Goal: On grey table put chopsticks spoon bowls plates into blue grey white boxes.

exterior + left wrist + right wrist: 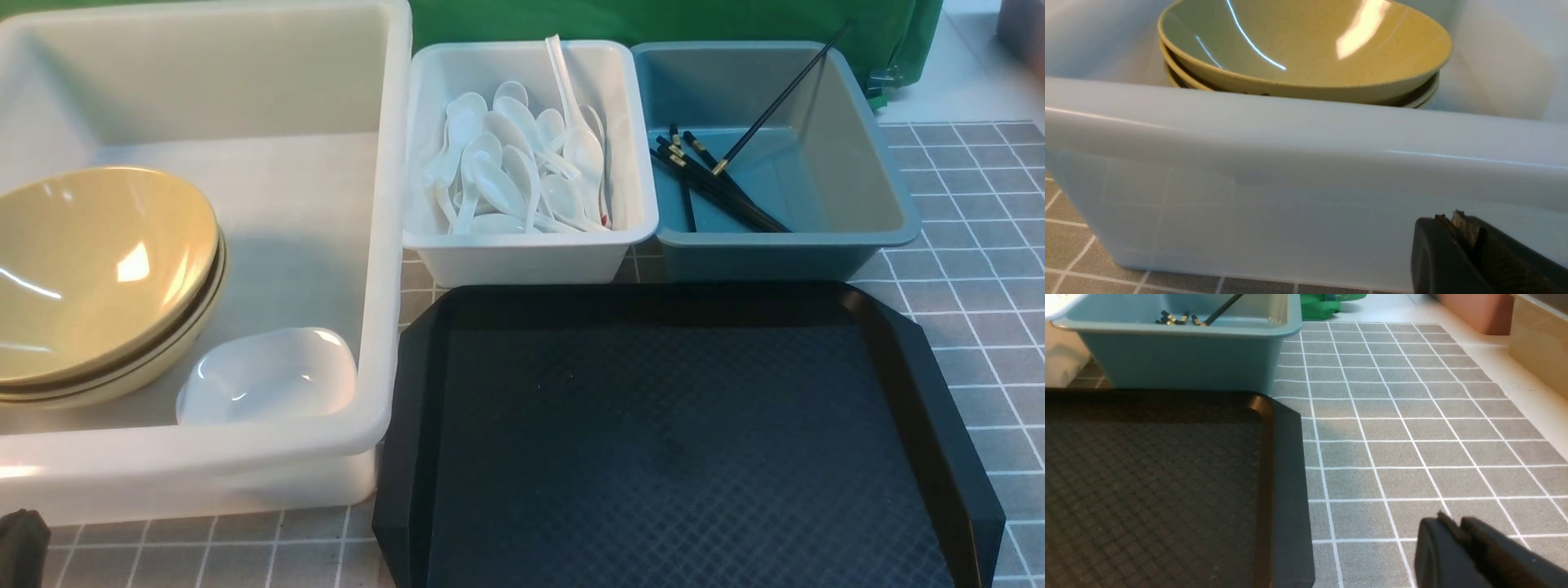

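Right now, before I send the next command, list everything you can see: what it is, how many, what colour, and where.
large tub: one, translucent off-white, on the left of the table
bowls: a stack of at least two, olive-yellow, at the tub's left side
plate: one, white, in the tub's near corner beside the bowls
white box: one, behind the tray
spoons: many, white, piled in the white box
blue-grey box: one, right of the white box
chopsticks: several, black with gold bands, in the blue-grey box, one leaning on its far rim
black tray: one, nothing on it, front centre
grey table: one, tiled, under everything
left pincer: black, jaws together, outside the tub's wall
right pincer: black, jaws together, over bare table beside the tray
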Controlling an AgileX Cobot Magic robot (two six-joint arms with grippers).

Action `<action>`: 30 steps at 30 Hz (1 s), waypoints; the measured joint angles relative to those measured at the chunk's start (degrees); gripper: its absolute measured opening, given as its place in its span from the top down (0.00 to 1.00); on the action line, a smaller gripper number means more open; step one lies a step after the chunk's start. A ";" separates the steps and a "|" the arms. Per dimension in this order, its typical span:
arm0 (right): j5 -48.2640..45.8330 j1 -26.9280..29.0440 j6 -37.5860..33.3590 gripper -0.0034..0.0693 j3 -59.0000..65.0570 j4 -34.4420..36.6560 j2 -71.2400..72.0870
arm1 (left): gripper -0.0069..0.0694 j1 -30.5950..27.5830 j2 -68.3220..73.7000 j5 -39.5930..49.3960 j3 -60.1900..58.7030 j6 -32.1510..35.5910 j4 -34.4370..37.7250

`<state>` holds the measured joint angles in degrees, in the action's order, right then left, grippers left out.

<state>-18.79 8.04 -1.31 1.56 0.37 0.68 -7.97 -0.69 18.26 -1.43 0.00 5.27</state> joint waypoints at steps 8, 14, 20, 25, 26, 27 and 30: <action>0.00 0.00 0.00 0.82 0.00 0.00 0.00 | 0.92 0.00 -0.07 0.00 0.00 0.00 0.00; 0.00 0.00 0.00 0.81 0.00 0.00 0.00 | 0.92 0.00 -0.07 0.00 0.00 0.00 0.00; 0.00 0.00 0.00 0.80 0.00 0.00 0.00 | 0.92 0.00 -0.07 0.00 0.00 0.00 0.00; 0.00 0.00 0.00 0.79 0.00 0.00 0.00 | 0.92 0.00 -0.07 0.00 0.00 0.00 0.00; 0.00 0.00 0.00 0.79 0.00 0.00 0.00 | 0.92 0.00 -0.07 0.00 0.00 0.00 0.00; 0.00 0.00 0.00 0.79 0.00 0.00 0.00 | 0.92 0.00 -0.07 0.00 0.00 0.00 0.00; 0.00 0.00 0.00 0.78 0.00 0.00 0.00 | 0.92 0.00 -0.07 0.00 0.00 0.00 0.00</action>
<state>-18.79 8.04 -1.31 1.56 0.37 0.68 -7.97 -0.76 18.26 -1.43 0.00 5.27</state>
